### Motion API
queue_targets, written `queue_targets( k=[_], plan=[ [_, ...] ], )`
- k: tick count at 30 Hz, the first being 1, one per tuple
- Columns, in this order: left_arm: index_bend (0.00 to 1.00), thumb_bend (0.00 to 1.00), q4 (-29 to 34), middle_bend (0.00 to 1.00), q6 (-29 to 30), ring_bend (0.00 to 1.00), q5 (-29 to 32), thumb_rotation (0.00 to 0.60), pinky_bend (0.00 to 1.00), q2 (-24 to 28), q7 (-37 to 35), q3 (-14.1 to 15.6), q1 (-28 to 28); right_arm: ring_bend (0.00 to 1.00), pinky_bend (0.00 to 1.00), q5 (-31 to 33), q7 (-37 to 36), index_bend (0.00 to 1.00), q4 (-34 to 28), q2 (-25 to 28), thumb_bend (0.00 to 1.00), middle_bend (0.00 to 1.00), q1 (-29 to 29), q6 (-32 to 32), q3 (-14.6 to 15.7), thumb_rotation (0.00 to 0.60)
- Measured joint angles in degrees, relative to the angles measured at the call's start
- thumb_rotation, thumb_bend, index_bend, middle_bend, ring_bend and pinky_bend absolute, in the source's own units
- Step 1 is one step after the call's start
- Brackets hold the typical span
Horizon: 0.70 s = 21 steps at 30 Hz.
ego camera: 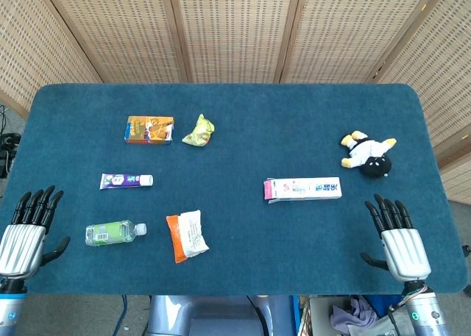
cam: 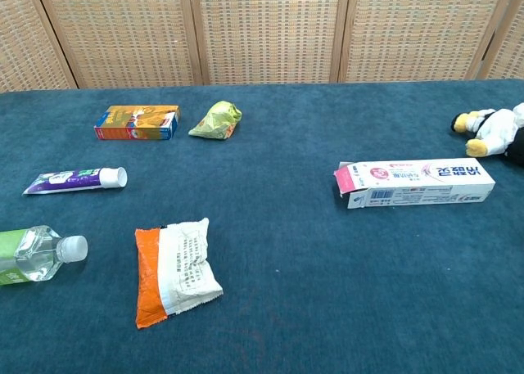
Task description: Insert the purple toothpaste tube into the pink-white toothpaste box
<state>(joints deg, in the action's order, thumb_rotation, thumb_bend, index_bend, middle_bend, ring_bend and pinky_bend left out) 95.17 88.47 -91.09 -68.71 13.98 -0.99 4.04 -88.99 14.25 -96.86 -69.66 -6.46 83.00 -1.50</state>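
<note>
The purple toothpaste tube (ego camera: 126, 180) (cam: 75, 179) lies flat on the left side of the blue table, white cap pointing right. The pink-white toothpaste box (ego camera: 302, 189) (cam: 413, 182) lies right of centre, its open flap end facing left. My left hand (ego camera: 26, 231) hovers at the front left corner, fingers spread and holding nothing, well below the tube. My right hand (ego camera: 398, 237) hovers at the front right, fingers spread and empty, below and right of the box. Neither hand shows in the chest view.
An orange snack box (ego camera: 149, 129) and a crumpled green wrapper (ego camera: 199, 131) lie at the back left. A green water bottle (ego camera: 115, 232) and an orange-white packet (ego camera: 186, 235) lie near the front. A plush toy (ego camera: 367, 154) sits at the right. Wicker screens stand behind.
</note>
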Motion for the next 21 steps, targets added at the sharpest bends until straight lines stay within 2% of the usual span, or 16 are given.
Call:
queue_targets(
  k=[21],
  plan=[
    [0.0, 0.29, -0.1, 0.0, 0.0, 0.0, 0.1, 0.6, 0.0, -0.5, -0.3, -0.6, 0.4, 0.0, 0.0, 0.4, -0.5, 0.01, 0.1, 0.1, 0.0, 0.0, 0.0, -0.2, -0.1, 0.6]
  ],
)
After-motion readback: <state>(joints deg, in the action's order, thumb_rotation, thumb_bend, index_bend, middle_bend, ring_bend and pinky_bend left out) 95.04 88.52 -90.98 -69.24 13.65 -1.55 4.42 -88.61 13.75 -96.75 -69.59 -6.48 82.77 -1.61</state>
